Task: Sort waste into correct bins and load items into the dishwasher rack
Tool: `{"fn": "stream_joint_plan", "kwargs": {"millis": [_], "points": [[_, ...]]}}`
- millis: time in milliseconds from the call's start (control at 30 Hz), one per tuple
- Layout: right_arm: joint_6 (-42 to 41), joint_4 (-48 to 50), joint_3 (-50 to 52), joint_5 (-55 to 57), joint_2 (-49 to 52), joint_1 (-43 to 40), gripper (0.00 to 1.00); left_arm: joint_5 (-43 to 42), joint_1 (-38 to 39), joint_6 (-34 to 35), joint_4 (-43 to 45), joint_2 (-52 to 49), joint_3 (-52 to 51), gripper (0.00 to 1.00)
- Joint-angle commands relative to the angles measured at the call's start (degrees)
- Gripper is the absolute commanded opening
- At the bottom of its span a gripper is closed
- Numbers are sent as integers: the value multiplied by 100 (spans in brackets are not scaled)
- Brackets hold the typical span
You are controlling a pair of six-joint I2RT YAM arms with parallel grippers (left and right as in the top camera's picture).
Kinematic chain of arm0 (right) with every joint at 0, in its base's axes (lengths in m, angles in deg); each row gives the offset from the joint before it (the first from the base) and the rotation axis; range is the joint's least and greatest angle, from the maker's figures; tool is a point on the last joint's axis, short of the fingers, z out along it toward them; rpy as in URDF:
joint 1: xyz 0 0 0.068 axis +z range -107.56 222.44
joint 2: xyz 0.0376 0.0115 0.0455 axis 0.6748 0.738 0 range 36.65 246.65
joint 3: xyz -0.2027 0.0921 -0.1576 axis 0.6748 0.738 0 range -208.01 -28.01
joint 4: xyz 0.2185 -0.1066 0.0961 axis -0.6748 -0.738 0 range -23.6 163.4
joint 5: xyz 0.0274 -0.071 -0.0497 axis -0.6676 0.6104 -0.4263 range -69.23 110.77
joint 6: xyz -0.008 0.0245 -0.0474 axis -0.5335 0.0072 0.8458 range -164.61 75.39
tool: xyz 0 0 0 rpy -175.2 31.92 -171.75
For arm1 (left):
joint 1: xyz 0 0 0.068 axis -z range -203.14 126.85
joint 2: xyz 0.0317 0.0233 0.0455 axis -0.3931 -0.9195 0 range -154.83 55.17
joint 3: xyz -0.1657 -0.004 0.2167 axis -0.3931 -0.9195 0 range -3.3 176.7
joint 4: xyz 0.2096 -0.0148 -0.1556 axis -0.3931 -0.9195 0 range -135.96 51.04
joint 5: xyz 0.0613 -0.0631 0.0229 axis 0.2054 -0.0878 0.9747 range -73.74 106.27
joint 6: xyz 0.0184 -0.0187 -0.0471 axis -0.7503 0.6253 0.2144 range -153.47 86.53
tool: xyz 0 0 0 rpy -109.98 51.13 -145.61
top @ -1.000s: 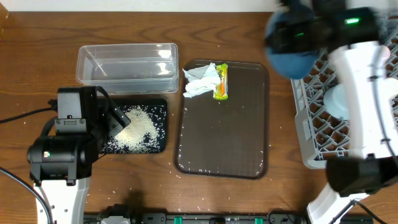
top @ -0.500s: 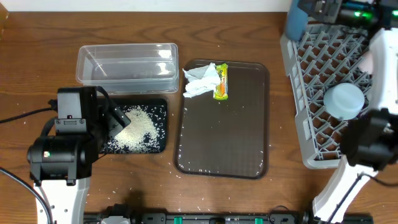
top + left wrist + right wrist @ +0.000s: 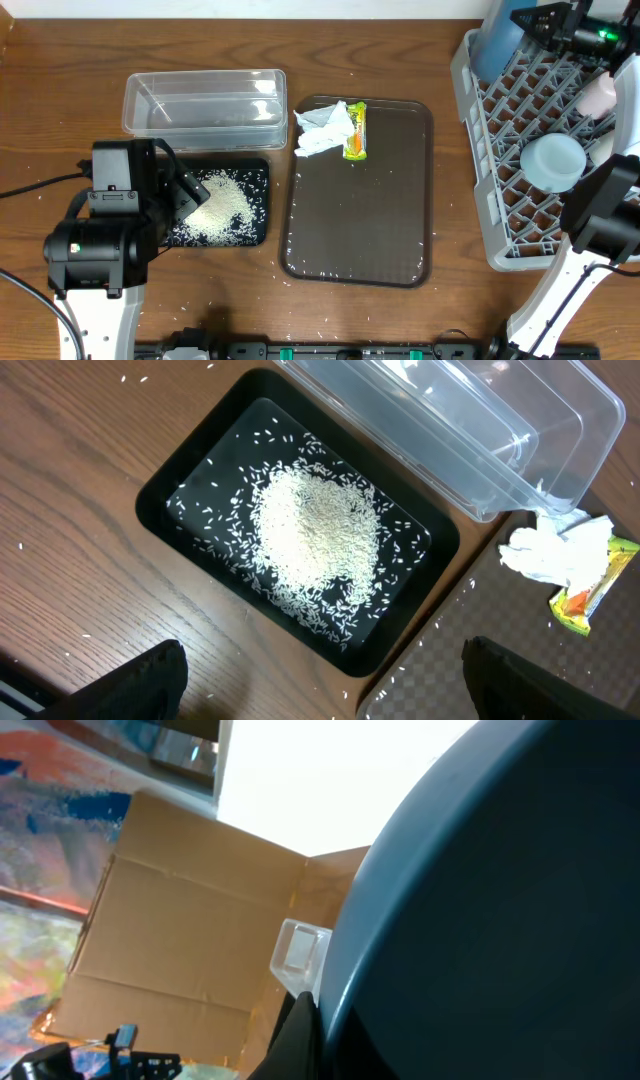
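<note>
The right gripper (image 3: 528,20) is closed on the rim of the dark bowl (image 3: 492,45), holding it tilted over the far left corner of the rack (image 3: 520,150). In the right wrist view the bowl fills most of the frame and only the two dark fingertips show, one on each side of its rim, so the contact itself is hard to make out. The left gripper (image 3: 335,685) hangs with its jaws wide apart and holding nothing above the black bin (image 3: 160,480), where the rice (image 3: 320,530) lies heaped; only its fingertips show at the frame's bottom edge. The tissue (image 3: 320,130) and wrapper (image 3: 355,132) lie touching at the far end of the brown tray (image 3: 360,220), beside the clear tub (image 3: 205,100). A pale bowl (image 3: 553,162) sits upturned in the rack; the pink cup (image 3: 600,95) is partly hidden by the right arm, and the rack's right side is cut off.
</note>
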Motion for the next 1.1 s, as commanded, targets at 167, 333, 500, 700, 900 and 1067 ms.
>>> {"fn": "stream_joint_plan", "kwargs": {"millis": [167,333,500,700,900,1067], "points": [[-144,-221,-44,-92,424,-92,1,70,-26,7,-20,-2,94,91],[-208,-608,-46,501,260,-358,1,70,-26,7,-20,-2,94,91],[63,-1545,-48,1937,-146,-566,6,70,-26,7,-20,-2,94,91],[116,-2256,-48,3246,-654,-804,43,70,-26,7,-20,-2,94,91],[116,-2730,-48,4260,-1071,-922,58,70,-26,7,-20,-2,94,90],[114,-3016,-48,4719,-1493,-942,58,70,-26,7,-20,-2,94,91]]}}
